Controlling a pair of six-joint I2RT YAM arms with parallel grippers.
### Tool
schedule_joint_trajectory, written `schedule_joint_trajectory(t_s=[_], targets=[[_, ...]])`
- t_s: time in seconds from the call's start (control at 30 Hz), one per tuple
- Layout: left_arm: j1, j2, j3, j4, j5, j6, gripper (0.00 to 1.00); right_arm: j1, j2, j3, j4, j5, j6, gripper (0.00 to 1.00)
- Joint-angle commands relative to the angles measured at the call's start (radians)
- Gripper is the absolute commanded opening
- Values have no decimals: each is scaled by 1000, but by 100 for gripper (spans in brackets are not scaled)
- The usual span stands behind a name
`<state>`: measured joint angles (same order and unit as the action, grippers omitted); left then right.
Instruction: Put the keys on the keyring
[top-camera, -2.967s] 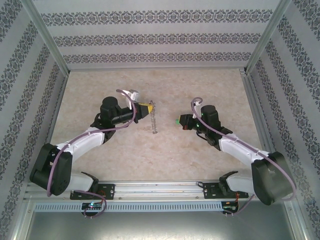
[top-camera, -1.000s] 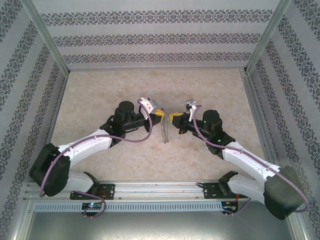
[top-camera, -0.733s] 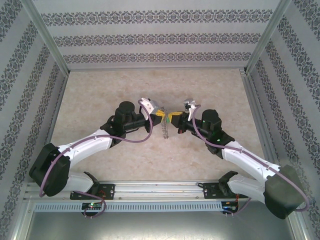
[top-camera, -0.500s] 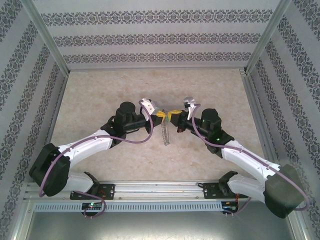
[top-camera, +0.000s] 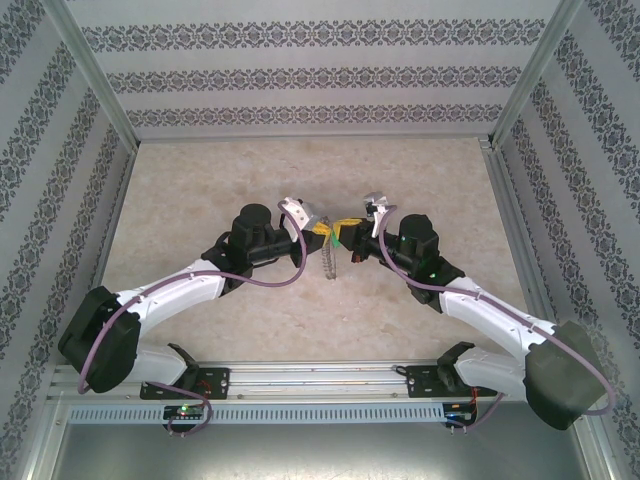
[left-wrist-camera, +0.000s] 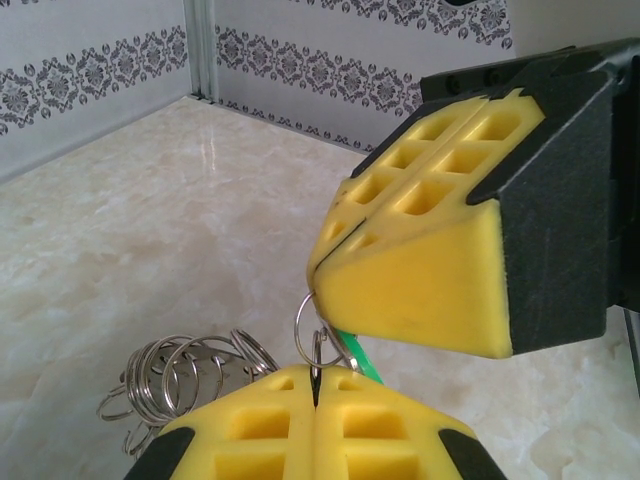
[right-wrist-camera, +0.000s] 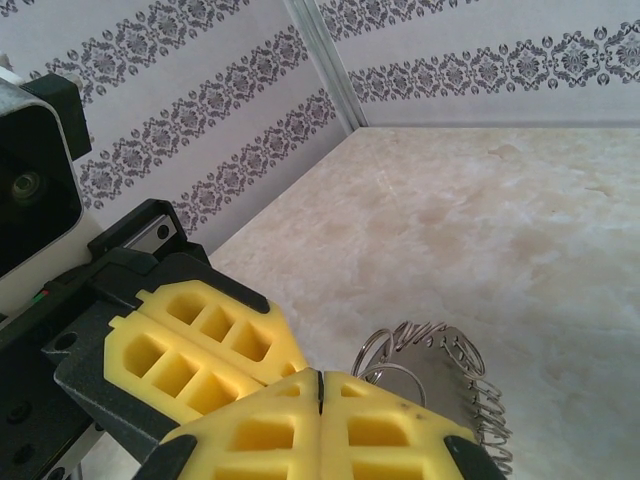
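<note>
Meeting tip to tip over the middle of the surface (top-camera: 420, 170), the left gripper (top-camera: 318, 228) and the right gripper (top-camera: 341, 236) both have their yellow foam pads pressed fully together. The left gripper reaches in from the near left and pinches the keyring (top-camera: 330, 262) by its top edge. The hoop hangs down from the pads, edge-on from above, and its lower end hangs clear of the surface. In the left wrist view a thin loop of wire rises out of the seam between the closed pads, and a bunch of small rings (left-wrist-camera: 160, 380) fans out to the left below them. The right gripper comes in from the near right, its tip just beside the left one, closed on the key (left-wrist-camera: 355, 352). The key shows as a sliver of bright green under that tip, right against the wire loop. Its blade is hidden, so whether it sits inside the loop cannot be told.
</note>
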<state>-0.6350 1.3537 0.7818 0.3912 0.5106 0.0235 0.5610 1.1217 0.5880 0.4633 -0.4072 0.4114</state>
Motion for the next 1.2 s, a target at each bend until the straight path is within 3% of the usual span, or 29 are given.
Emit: schedule_joint_trajectory(t_s=[0.0, 0.57, 1.03, 1.07, 1.17], targets=[[-18, -48, 8, 30, 5, 21, 0, -5, 2, -1, 20, 30, -29, 0], [-19, -67, 1, 54, 6, 4, 0, -59, -5, -54, 38, 21, -11, 0], [-20, -51, -21, 132, -20, -17, 0, -67, 23, -30, 21, -137, 5, 0], [-20, -49, -25, 142, -23, -17, 0, -73, 19, -33, 21, -147, 12, 4], [-20, -47, -34, 169, -29, -19, 0, -103, -9, -56, 30, -145, 34, 34]])
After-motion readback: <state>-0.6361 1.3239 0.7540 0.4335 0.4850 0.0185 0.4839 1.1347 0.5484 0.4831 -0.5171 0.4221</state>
